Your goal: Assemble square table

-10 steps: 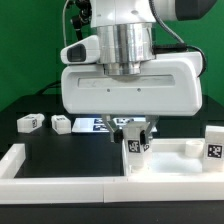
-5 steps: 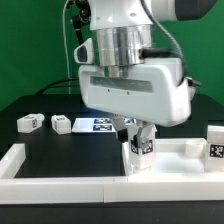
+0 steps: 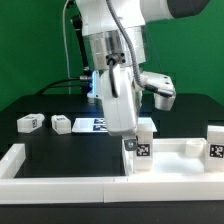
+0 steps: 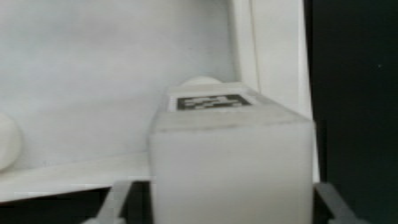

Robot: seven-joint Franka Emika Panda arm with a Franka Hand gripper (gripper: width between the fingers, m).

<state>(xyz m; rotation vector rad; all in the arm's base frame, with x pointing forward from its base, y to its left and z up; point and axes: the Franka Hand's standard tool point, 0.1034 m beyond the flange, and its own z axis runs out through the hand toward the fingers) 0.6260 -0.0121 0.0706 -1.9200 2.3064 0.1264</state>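
The white square tabletop point(image 3: 178, 161) lies at the exterior view's right, its raised rim toward the front. A white tagged leg point(image 3: 143, 148) stands upright at its near left corner. My gripper point(image 3: 139, 133) comes down from above and is shut on this leg, with the hand turned edge-on to the camera. In the wrist view the leg point(image 4: 228, 150) fills the space between the fingers, with its tag point(image 4: 210, 100) on its upright side and the tabletop point(image 4: 98, 90) behind it. A second leg point(image 3: 213, 143) stands at the tabletop's right side.
Two loose tagged legs point(image 3: 29, 122) point(image 3: 62, 124) lie on the black table at the back left. The marker board point(image 3: 92, 125) lies to the right of them, partly hidden by the arm. Low white wall bars point(image 3: 45, 182) run along the front and left.
The hand has turned about its vertical axis from broadside to edge-on. The held leg stays at the same corner of the tabletop.
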